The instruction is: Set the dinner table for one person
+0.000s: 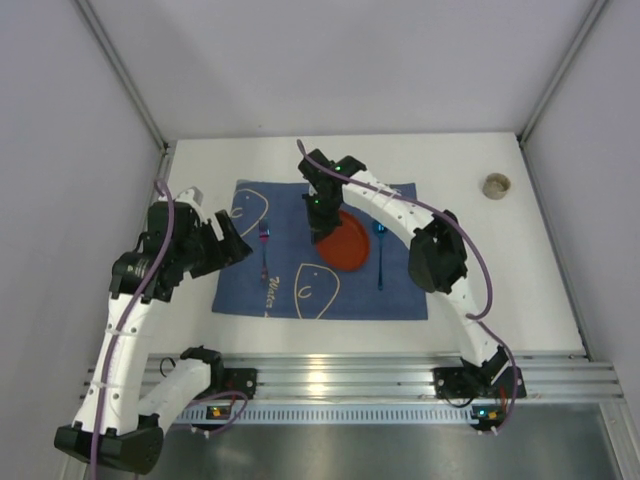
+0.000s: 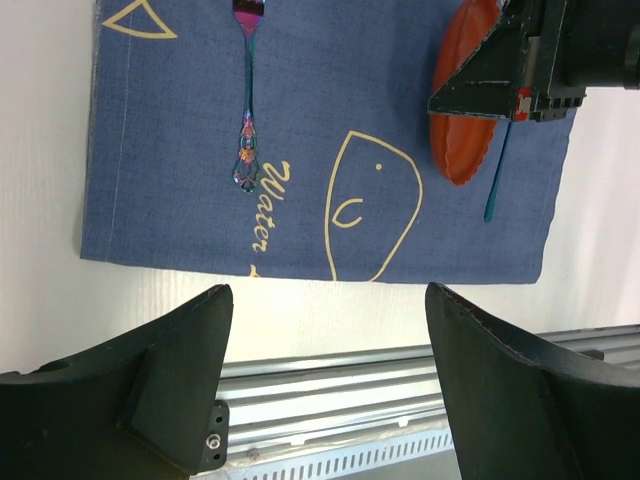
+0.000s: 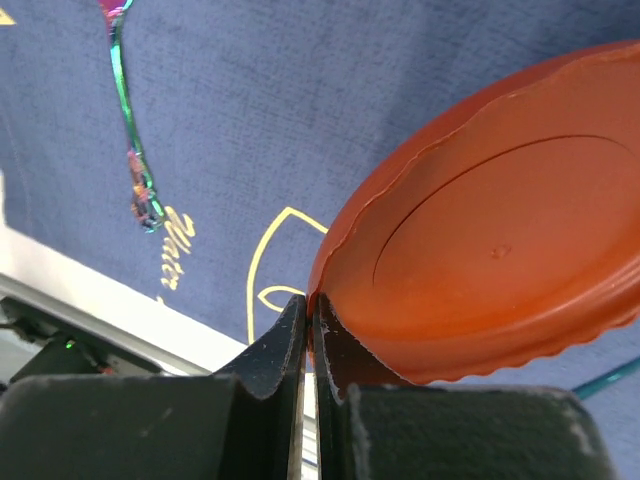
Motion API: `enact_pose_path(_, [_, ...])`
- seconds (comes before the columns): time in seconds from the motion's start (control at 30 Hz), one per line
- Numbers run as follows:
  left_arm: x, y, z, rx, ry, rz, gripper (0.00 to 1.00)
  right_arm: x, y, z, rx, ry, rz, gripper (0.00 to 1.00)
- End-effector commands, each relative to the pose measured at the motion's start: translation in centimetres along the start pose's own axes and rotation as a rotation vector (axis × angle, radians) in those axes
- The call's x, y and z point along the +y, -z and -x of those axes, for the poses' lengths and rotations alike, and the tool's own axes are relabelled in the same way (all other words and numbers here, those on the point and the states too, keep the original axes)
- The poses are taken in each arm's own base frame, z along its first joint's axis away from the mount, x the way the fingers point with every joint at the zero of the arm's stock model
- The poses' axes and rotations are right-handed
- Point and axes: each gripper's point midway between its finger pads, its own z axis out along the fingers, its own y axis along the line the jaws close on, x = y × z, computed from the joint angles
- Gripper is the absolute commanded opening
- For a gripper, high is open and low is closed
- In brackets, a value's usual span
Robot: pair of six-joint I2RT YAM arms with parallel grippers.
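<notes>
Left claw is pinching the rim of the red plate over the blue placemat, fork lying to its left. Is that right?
No. The right claw pinches the rim of the red plate, as the right wrist view shows; the left claw is open and empty. The plate is over the blue placemat, fork lying to its left.

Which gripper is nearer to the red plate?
Right. The right gripper is shut on the red plate at its rim. The left gripper, open, is apart from it, beyond the fork.
</notes>
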Motion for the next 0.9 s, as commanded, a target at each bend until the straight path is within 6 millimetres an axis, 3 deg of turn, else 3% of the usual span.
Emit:
enact_pose_path(0.0, [0.3,1.6,0.2,-0.027,-0.014,0.022,0.83,3.3,0.8,0.6,-0.025,0.010,0.123,0.00])
enact_pose_path(0.27, [0.4,1.8,0.0,-0.023,-0.011,0.030,0.83,7.4,-0.7,0.2,-0.002,0.041,0.282,0.00])
enact_pose_path(0.53, [0.1,1.9,0.4,-0.022,-0.011,0.025,0.83,7.0,-4.7,-0.1,0.015,0.023,0.283,0.01])
enact_pose_path(0.63, [0.1,2.0,0.6,-0.027,-0.013,0.028,0.83,7.4,-5.2,-0.3,0.025,0.020,0.312,0.20])
enact_pose_path(0.67, [0.1,1.9,0.5,-0.025,-0.013,0.027,0.83,7.6,-4.9,-0.2,0.017,0.026,0.324,0.35])
enact_pose_path(0.77, [0.1,1.7,0.3,-0.018,-0.011,0.022,0.83,8.0,-4.2,0.1,-0.010,0.048,0.342,0.53])
enact_pose_path(0.87, [0.0,1.5,0.4,-0.018,-0.010,0.017,0.83,8.1,-3.1,0.4,-0.028,0.061,0.355,0.61])
